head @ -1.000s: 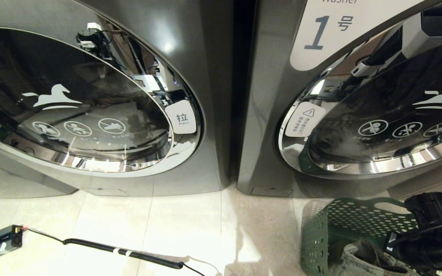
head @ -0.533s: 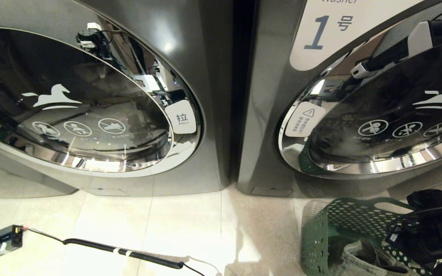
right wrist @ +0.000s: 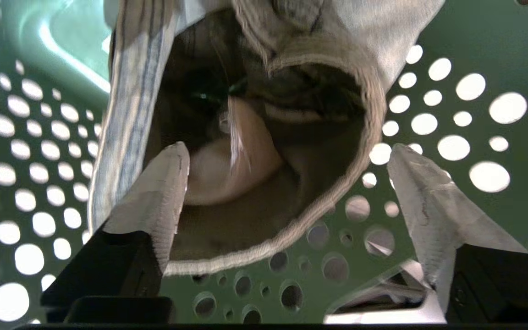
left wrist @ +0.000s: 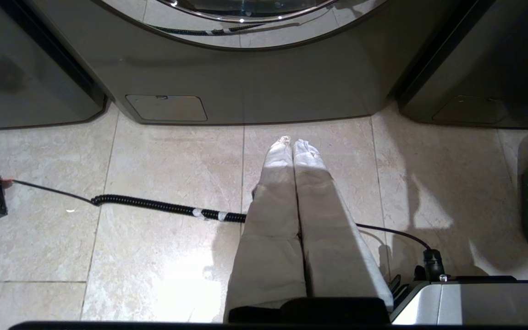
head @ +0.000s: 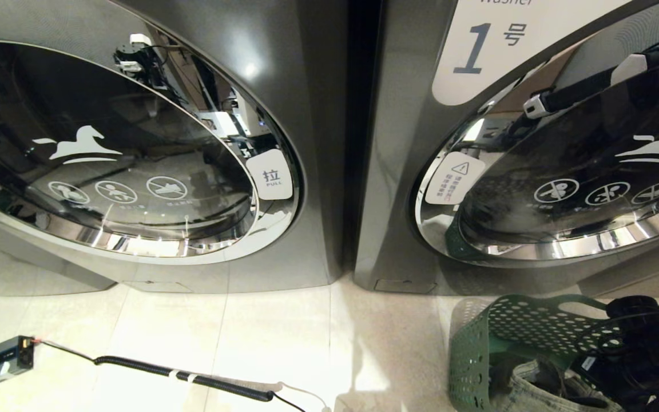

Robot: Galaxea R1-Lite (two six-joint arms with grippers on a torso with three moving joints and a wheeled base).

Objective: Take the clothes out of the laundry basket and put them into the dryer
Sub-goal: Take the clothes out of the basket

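Inside the laundry basket [right wrist: 452, 91], clothes [right wrist: 255, 151] lie between the right hand [right wrist: 287, 169]'s spread fingers.

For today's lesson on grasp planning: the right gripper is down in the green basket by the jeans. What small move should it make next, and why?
Probably ease forward and close on the denim. The right gripper stands open inside the basket, its fingers on either side of the jeans' hem opening, and nothing is held yet.

laundromat: numbered washers [head: 135, 160] side by side, tiled floor [head: 261, 343].
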